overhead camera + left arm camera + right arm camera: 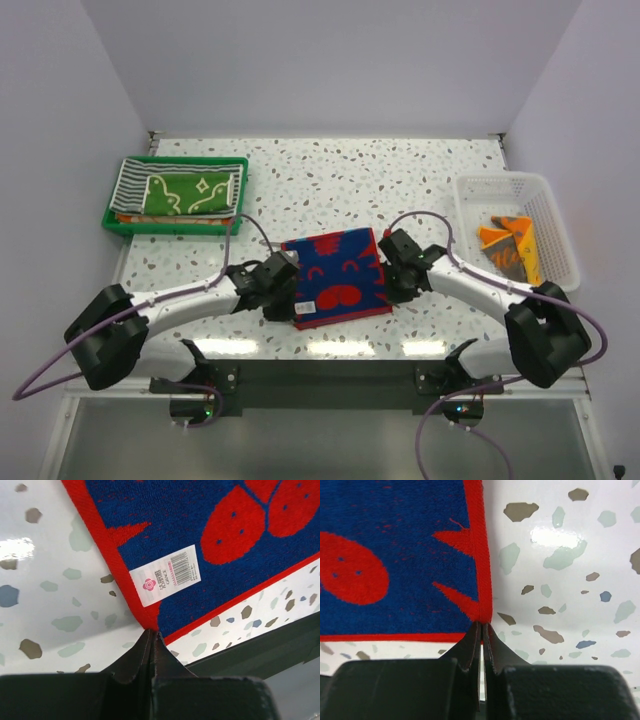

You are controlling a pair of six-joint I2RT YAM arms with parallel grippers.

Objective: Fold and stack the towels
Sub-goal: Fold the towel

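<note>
The blue-and-red towel (338,275) lies flat on the speckled counter (350,180), close to its front edge, with a white label (165,575) near its near-left corner. Both arms crowd it. The left gripper (152,636) has its jaws pressed together on the near-left corner. The right gripper (481,629) pinches the near-right corner between jaws that are almost touching.

Beyond the towel's far edge the counter runs bare to the back wall. A narrow strip of counter and then a dark drop lie just nearer than its front edge.

Far-left of the towel, a green tray (170,227) holds a striped towel (135,180) with a green towel (190,193) on top. To the towel's right, a white mesh basket (468,225) holds crumpled orange towels (505,245).
</note>
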